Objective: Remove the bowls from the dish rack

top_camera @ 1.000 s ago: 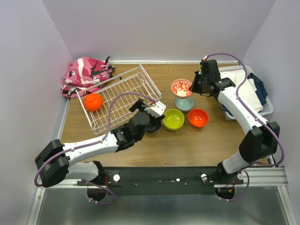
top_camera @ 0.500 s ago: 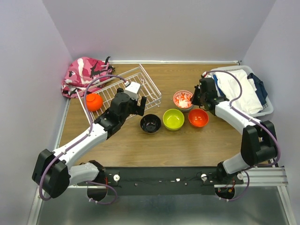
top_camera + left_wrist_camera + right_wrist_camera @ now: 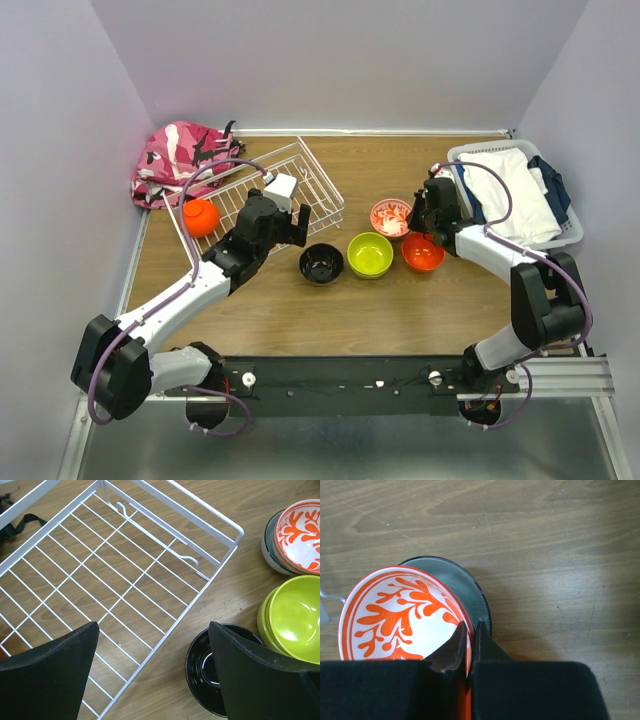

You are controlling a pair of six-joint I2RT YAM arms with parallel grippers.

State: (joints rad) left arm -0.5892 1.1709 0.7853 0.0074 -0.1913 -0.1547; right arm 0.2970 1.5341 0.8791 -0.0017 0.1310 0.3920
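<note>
rim of red-patterned bowl (image 3: 400, 615) in tight pinch of right end effector (image 3: 469, 628); left end effector (image 3: 152, 626) wide above dish rack (image 3: 125, 580)

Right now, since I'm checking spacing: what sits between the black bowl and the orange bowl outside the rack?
A lime-green bowl; the top view shows it.

Your dish rack (image 3: 305, 175) sits toward the far-left corner of the bench, a lone bowl (image 3: 200, 217) in its left end and a bag (image 3: 185, 160) behind it, right in that corner. Three bowls stand in a row across the middle: the left bowl (image 3: 321, 263) just off the rack's near-right corner, then the middle bowl (image 3: 370, 254), then the right bowl (image 3: 423, 252). Behind those last two (between them, really) the upper bowl (image 3: 390, 216) rests in a lower bowl (image 3: 270, 547). The clothes basket (image 3: 472, 147) lies along the right edge.
</note>
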